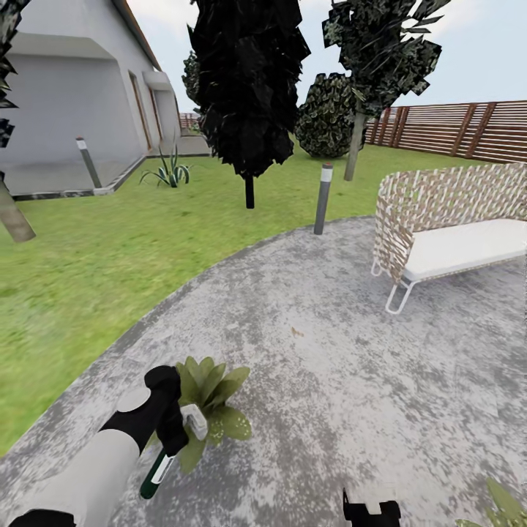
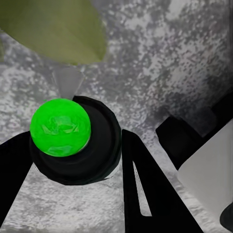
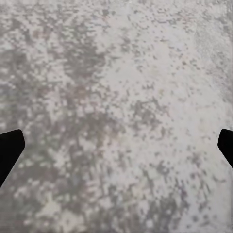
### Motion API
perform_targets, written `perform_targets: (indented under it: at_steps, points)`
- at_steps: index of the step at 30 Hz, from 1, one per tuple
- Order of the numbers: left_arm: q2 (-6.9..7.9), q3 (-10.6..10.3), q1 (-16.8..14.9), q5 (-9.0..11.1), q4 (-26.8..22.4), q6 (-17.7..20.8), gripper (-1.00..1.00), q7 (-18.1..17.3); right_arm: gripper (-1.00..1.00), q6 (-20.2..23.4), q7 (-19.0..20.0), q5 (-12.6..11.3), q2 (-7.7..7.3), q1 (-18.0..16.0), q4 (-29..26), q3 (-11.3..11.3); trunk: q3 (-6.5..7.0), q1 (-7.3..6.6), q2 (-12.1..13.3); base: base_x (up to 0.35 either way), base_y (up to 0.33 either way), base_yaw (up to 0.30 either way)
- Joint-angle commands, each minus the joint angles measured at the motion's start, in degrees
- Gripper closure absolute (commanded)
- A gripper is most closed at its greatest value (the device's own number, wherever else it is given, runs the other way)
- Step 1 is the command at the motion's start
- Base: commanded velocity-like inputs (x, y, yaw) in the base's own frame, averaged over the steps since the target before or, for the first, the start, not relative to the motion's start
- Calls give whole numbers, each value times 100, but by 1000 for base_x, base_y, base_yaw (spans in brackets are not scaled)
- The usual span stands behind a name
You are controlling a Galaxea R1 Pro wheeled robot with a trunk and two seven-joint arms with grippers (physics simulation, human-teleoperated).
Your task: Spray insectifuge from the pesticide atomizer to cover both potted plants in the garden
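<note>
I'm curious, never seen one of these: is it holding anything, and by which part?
Yes. The left claw grips the pesticide atomizer around its upper body, below the trigger head. The right claw is open, holding nothing.

Mottled grey paving (image 1: 344,351) underfoot — rough, speckled, stone-like and matt. The pesticide atomizer (image 1: 162,462) shows a glossy dark-green body with a black and bright-green plastic-looking head. Far right, the seat (image 1: 439,219) is woven wicker with a smooth white cushion; behind it, a slatted wooden fence (image 1: 461,128) — matt brown.
</note>
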Motion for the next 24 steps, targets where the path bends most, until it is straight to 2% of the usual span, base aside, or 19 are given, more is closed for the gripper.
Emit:
perform_targets:
  at_steps: [1,10,20,24]
  points:
    - [-1,-6,0,-40,-6,60,100,-50,-100,-11,-33,61,2,-3,3,-35,-5,-4,-2,-327,0,4]
    - [-1,1,-3,-49,-9,68,100,-50,-100,-11,-33,61,-59,-3,-5,-37,-5,-4,-2,-285,147,0]
    - [78,-7,0,-57,12,69,100,-39,-100,-11,-33,61,-60,-3,-5,-37,-5,-4,-2,-19,23,0]
    - [105,6,-2,-51,24,69,100,103,-100,-11,-27,67,-52,-3,1,-30,-1,-4,-2,0,0,0]
